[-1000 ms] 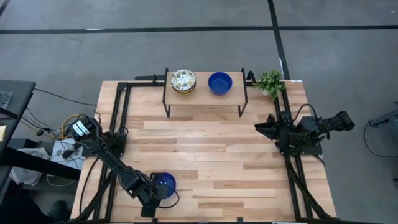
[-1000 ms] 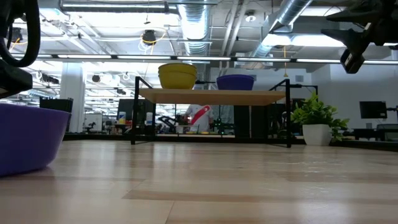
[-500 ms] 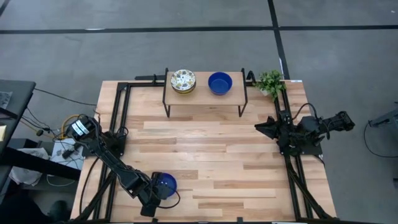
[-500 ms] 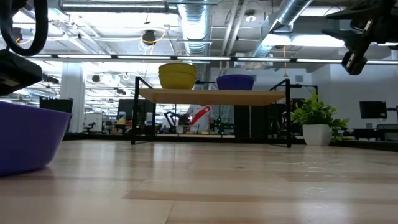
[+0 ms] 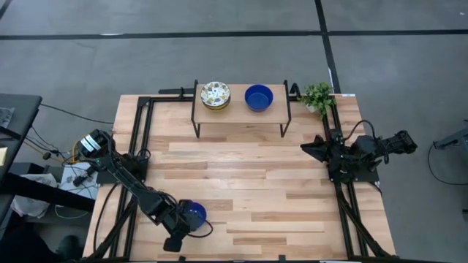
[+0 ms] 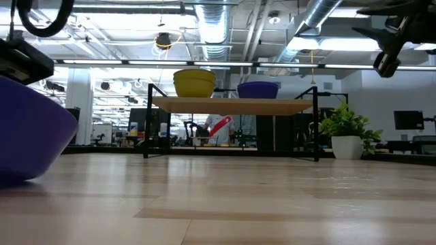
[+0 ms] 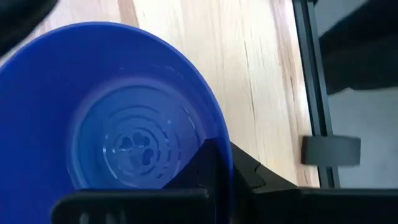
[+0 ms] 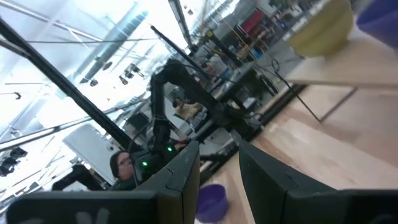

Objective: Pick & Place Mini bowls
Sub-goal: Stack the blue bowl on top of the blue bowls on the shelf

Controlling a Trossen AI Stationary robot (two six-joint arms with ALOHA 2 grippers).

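Note:
A glossy blue mini bowl (image 5: 193, 213) is at the table's near left, and my left gripper (image 5: 182, 228) is shut on its rim. The low view shows that bowl (image 6: 30, 136) tilted. On the small wooden shelf (image 5: 241, 112) at the far edge stand stacked white floral bowls (image 5: 216, 95) and another blue bowl (image 5: 258, 97), resting on their bases. My right gripper (image 5: 307, 150) waits open above the table's right edge, touching nothing. My left gripper pinches the blue bowl's rim (image 7: 225, 163) on its near side, one finger (image 7: 198, 163) inside the bowl and the other (image 7: 261, 180) outside the wall. The fingers slant down from the near left. The bowl is tilted, its held side raised (image 6: 13, 85).
A small potted plant (image 5: 317, 96) stands at the far right corner beside the shelf. Black frame rails (image 5: 142, 131) run along the table's left and right sides. Bare wood lies between the shelf and the near edge. A person (image 6: 216, 126) shows in the room beyond.
My left gripper has risen a little with the blue bowl's rim. The held side of the bowl has come up, so the bowl now stands tilted where it sat level before.

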